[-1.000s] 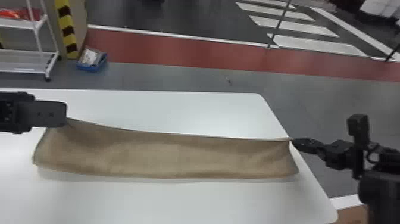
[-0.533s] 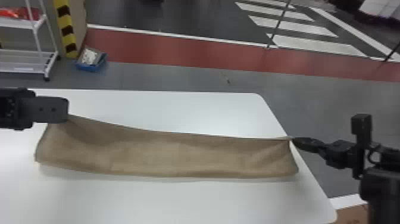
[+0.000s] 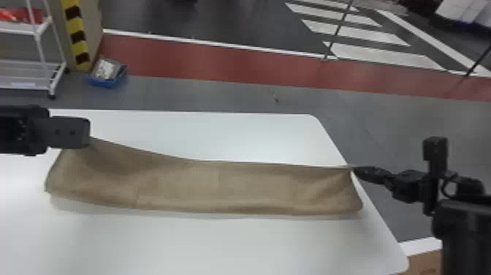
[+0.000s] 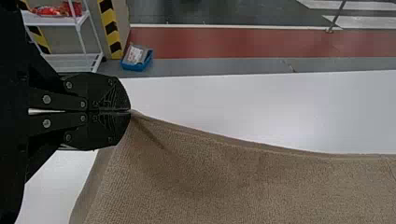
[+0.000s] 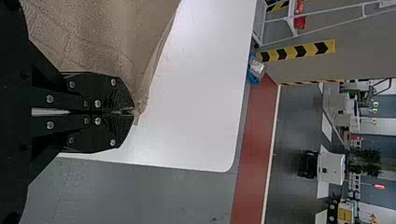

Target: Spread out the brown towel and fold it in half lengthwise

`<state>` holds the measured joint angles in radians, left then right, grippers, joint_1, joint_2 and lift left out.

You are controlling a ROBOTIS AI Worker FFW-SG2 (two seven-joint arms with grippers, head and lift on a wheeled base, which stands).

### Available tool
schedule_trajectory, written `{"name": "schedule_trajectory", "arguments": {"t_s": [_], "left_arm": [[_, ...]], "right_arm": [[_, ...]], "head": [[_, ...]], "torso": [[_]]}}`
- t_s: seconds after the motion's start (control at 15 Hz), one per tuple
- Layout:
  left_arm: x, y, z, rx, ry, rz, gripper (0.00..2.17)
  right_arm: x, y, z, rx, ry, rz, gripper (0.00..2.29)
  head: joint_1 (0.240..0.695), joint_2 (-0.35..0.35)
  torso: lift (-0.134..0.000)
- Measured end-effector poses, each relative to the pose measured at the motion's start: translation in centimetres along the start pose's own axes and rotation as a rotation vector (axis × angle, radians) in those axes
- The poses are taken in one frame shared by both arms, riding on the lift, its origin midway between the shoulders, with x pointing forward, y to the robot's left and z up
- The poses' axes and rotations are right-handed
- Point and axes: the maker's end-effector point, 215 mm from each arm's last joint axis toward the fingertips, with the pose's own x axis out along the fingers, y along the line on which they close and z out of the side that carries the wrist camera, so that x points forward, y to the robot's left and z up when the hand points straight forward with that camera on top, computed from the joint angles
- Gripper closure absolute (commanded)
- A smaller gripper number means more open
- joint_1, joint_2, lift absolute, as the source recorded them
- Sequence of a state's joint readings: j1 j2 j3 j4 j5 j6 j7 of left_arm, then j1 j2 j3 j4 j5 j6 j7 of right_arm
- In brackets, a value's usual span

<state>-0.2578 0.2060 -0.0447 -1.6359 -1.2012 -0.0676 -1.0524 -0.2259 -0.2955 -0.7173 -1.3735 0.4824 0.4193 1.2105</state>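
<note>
My left gripper is at the left of the head view, shut on the far left corner of the brown towel. Opposite it, my right gripper pinches the far right corner near the table's right edge. Between them the towel spans as a long strip, its far edge dipping slightly from the left corner. In the left wrist view, the left gripper has its fingers together on the towel. The right wrist view has the right gripper closed on a bunched corner of the towel.
The white table extends in front of and behind the towel, with its rounded far right corner near the right arm. Beyond it on the floor are a blue bin and a white shelf rack. A cardboard piece is at lower right.
My left gripper has shifted slightly right and upward in the head view, bringing its towel corner along, and the far edge sags a little more. The right gripper has hardly moved.
</note>
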Motion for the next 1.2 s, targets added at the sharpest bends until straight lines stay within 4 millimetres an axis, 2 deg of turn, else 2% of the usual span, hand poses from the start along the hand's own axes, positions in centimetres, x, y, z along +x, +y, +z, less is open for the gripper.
{"name": "schedule_trajectory", "arguments": {"t_s": [0.33, 0.8, 0.93, 1.0, 1.2], "left_arm": [[1.3, 0.0, -0.1, -0.022, 0.01, 0.006, 1.37], [3.0, 0.6, -0.7, -0.051, 0.035, 0.071, 1.32], [3.5, 0.5, -0.8, -0.05, 0.046, 0.09, 0.27], [3.7, 0.2, -0.9, -0.049, 0.051, 0.094, 0.05], [4.1, -0.5, -1.0, -0.05, 0.055, 0.099, 0.01]], "right_arm": [[1.1, -0.2, -1.1, 0.019, 0.022, -0.014, 1.12], [1.5, -0.6, -1.7, 0.023, 0.034, -0.029, 1.11], [1.5, -0.7, -1.8, 0.023, 0.034, -0.03, 1.11], [1.5, -0.7, -1.8, 0.024, 0.034, -0.03, 1.12], [1.6, -0.6, -2.0, 0.026, 0.035, -0.03, 1.11]], "head": [[0.695, -0.3], [0.695, -0.297], [0.695, -0.295], [0.695, -0.295], [0.695, -0.295]], "torso": [[-0.124], [-0.124], [-0.124], [-0.124], [-0.124]]}}
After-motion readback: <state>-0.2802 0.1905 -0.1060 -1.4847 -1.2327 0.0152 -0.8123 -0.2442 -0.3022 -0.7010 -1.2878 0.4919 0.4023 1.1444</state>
